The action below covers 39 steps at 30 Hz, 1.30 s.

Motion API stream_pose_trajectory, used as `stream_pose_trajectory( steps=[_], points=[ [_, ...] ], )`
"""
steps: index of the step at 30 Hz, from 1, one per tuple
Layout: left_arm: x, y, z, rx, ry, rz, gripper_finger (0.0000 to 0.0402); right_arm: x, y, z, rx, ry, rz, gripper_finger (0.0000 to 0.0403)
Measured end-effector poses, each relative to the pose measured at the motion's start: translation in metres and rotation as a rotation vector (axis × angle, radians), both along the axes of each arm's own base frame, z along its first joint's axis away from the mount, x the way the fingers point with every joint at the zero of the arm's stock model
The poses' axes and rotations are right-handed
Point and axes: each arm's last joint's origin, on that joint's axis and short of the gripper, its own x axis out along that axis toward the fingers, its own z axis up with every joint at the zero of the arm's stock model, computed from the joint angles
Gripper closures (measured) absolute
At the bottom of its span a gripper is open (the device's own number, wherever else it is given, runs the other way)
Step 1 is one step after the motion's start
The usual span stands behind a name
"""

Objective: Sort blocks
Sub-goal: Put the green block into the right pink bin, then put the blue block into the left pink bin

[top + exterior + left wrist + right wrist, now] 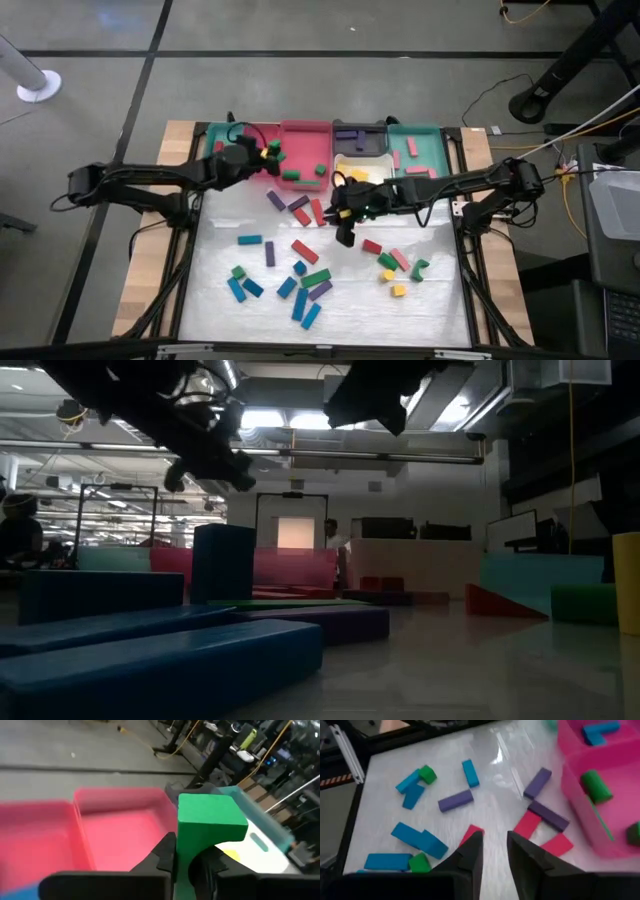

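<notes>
Now the left gripper [182, 865] holds a green block [210, 827] over the pink tray [303, 140].

Its fingers [162, 857] pinch the block around its middle, so only its upper end stands clear above them, with the tray floor [125, 835] beyond. The right gripper [492, 852] hangs well above the mat [350, 295] at mid-table, fingers slightly parted with nothing between them, above a red block [470, 834] and near purple ones [456, 800]. Risks, as I judge them: the green block could twist or slip and land outside the tray; a high release might let it bounce into the next bin; the right gripper could nudge nearby blocks when it descends.
</notes>
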Motion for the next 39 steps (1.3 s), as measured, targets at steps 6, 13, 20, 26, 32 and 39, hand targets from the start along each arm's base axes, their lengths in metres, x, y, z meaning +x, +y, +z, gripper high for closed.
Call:
stream_pose_trajectory(
  steps=[6, 13, 20, 26, 32, 39],
  points=[
    [0.011, 0.016, -0.015, 0.064, 0.123, -0.119, 0.0330, 0.003, 0.006, -0.008, 0.054, 0.024, -0.032, 0.0313],
    [0.013, 0.022, -0.025, 0.064, 0.196, -0.229, 0.0268, 0.009, 0.009, -0.016, 0.080, 0.033, -0.051, 0.0313],
    [0.006, 0.023, -0.013, 0.202, 0.256, -0.304, 0.0240, 0.021, 0.010, -0.036, 0.114, 0.072, -0.088, 0.0313],
    [-0.004, 0.012, 0.010, 0.191, 0.115, -0.427, 0.0239, 0.025, 0.011, -0.048, 0.161, 0.110, -0.136, 0.0313],
    [-0.030, -0.017, 0.027, 0.121, 0.150, -0.763, 0.0246, 0.026, 0.011, -0.049, 0.150, 0.113, -0.147, 0.0313],
    [-0.064, -0.054, 0.002, -0.117, 0.472, -1.026, 0.0246, 0.026, 0.005, -0.049, 0.075, 0.101, -0.187, 0.0305]
  ],
)
